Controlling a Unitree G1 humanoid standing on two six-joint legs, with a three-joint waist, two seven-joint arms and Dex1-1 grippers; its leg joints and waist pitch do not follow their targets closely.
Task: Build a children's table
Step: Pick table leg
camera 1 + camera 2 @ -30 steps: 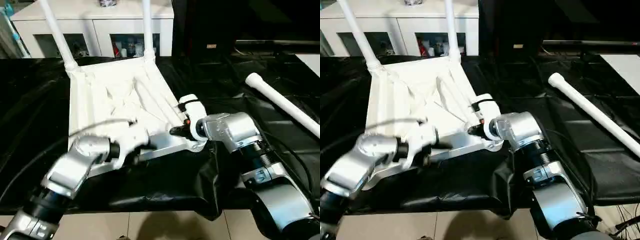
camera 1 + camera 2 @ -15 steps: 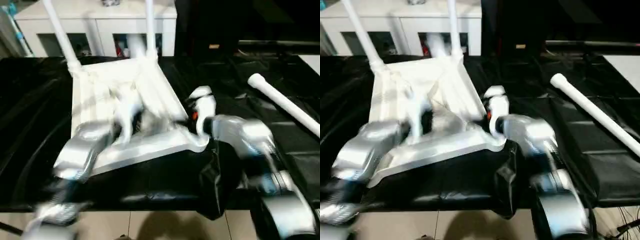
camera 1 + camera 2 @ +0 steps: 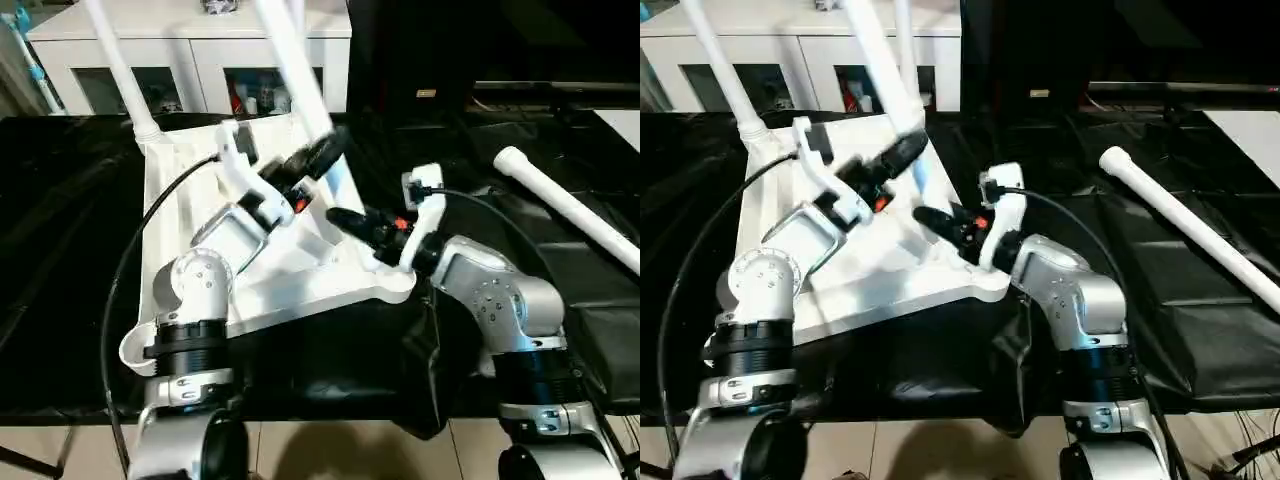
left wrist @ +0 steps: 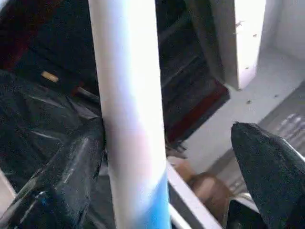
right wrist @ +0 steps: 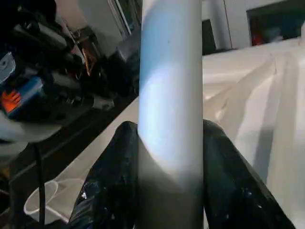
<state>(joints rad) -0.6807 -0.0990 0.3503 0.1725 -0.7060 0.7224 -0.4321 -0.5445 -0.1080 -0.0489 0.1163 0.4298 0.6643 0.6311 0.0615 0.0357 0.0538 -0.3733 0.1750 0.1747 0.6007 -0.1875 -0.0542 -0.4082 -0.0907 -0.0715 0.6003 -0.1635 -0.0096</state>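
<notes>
Robot steadies a third leg over the upturned children's table

Nearest, the right gripper (image 5: 167, 191) is clamped on the leg (image 3: 292, 60) low down, above the tabletop (image 3: 190, 200) lying underside-up on the black cloth (image 3: 60, 200); the left gripper (image 4: 167, 157) stands wide, one finger touching the tube. Two legs already stand in far sockets; a fourth leg (image 3: 570, 210) lies right. Next, seating the tube likely needs alignment and downward push. No writing is legible.
</notes>
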